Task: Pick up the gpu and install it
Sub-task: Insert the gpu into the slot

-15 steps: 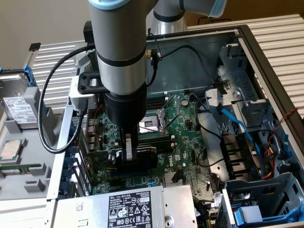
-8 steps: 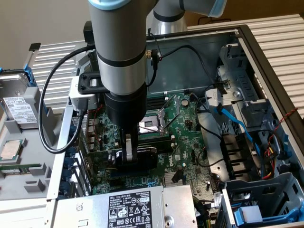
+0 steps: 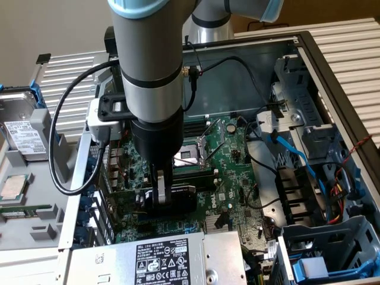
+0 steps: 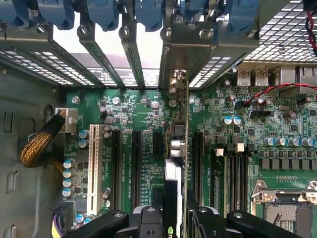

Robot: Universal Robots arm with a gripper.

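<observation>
Over the motherboard (image 4: 277,114), the hand (image 3: 160,193) grips the gpu (image 4: 177,148) edge-on; it should stay square above its slot, pressed evenly.

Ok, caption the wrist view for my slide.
Gripper holds the gpu edge-on over the motherboard slots.

Open computer case (image 3: 332,71) lay on side, motherboard (image 3: 237,172) mounted inside. Empty CPU socket (image 3: 193,151) sat near board centre, latch frame raised. Power supply (image 3: 157,261) with white label lay along near edge. Blue SATA cable (image 3: 291,151) ran across drive bay at exterior view's right. Hard drive (image 3: 24,127) rested outside case at exterior view's left, loose CPU (image 3: 15,187) just below it. Wrist view showed white PCI slot (image 4: 92,168), black expansion slots (image 4: 136,166) beside it, braided cable (image 4: 42,144) and blue slot latches (image 4: 106,12).
</observation>
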